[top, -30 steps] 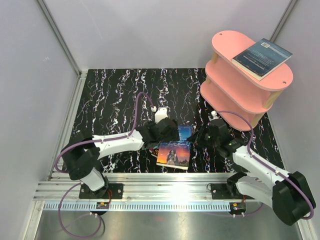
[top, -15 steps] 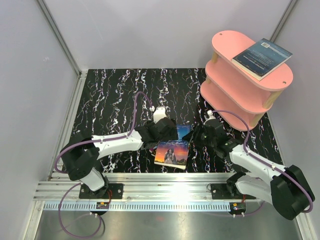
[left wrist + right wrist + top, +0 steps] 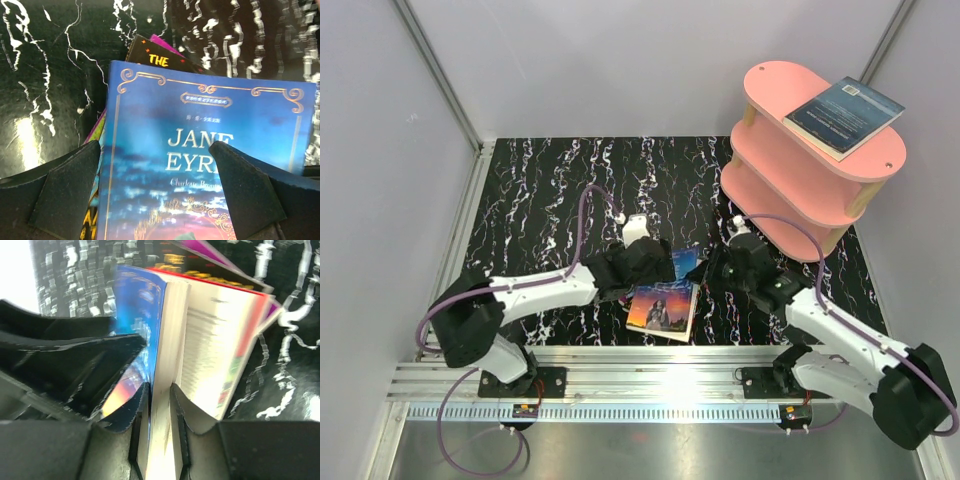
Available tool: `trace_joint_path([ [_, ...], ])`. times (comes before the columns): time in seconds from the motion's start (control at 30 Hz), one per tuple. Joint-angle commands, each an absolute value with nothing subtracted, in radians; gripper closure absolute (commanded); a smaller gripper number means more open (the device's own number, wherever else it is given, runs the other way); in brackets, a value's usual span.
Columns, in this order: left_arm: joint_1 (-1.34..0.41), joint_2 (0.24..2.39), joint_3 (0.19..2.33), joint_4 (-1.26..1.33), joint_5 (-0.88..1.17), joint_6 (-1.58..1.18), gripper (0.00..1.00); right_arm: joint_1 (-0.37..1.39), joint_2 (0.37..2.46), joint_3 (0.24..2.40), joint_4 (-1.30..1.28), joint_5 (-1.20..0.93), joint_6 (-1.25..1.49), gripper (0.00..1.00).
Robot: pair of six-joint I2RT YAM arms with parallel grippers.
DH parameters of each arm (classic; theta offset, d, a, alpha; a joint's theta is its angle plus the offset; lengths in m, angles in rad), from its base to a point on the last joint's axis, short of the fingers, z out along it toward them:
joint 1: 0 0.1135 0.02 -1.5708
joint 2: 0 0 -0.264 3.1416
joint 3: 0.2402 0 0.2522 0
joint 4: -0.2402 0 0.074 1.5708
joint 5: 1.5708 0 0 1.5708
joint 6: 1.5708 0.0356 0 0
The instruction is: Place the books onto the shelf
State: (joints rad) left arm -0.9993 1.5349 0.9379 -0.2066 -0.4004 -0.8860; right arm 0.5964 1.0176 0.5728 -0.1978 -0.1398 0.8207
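**Finding 1.** The shelf (image 3: 772,92) stands at the far right of the bench (image 3: 550,190). One dark-blue book (image 3: 845,115) lies flat on its top board, a corner overhanging.

**Finding 2.** The other books lie in a loose pile well apart from the shelf, on the side towards the arms' bases. Jane Eyre (image 3: 200,125) is uppermost. A black-covered book (image 3: 156,57) and red and purple covers fan out beneath it.

**Finding 3.** The right fingers (image 3: 131,416) are pinched on the page edge of Jane Eyre, evidently to take that book alone off the pile.

**Finding 4.** The left fingers (image 3: 70,190) are spread wide just above Jane Eyre's cover and hold nothing. This is judged a steadying post, so the pile does not slide.

**Assessment.** One book is shelved and the next pick is under way.
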Motion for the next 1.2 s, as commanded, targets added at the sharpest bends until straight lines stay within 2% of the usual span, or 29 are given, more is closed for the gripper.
trace_joint_path([
  [0.0, -1.017, 1.387, 0.887, -0.236, -0.425, -0.876, 0.01, 0.621, 0.916, 0.756, -0.273, -0.166, 0.778, 1.0],
  [0.33, -0.971, 1.126, 0.79, -0.338, -0.563, -0.836, 0.01, 0.621, 0.854, 1.176, -0.511, -0.114, 0.719, 1.0],
  [0.57, -0.951, 1.117, 0.733, -0.292, -0.519, -0.847, 0.01, 0.62, 0.9, 1.594, -0.594, -0.071, 0.635, 1.0],
  [0.77, -0.951, 1.137, 0.718, -0.249, -0.476, -0.851, 0.01, 0.621, 1.028, 2.021, -0.673, 0.182, 0.448, 1.0],
  [0.97, -0.951, 1.126, 0.689, -0.232, -0.46, -0.853, 0.01, 0.62, 1.19, 2.352, -0.66, 0.418, 0.258, 1.0],
  [1.17, -0.953, 1.112, 0.664, -0.218, -0.446, -0.851, 0.01, 0.621, 1.296, 2.448, -0.409, 0.658, -0.019, 1.0],
])
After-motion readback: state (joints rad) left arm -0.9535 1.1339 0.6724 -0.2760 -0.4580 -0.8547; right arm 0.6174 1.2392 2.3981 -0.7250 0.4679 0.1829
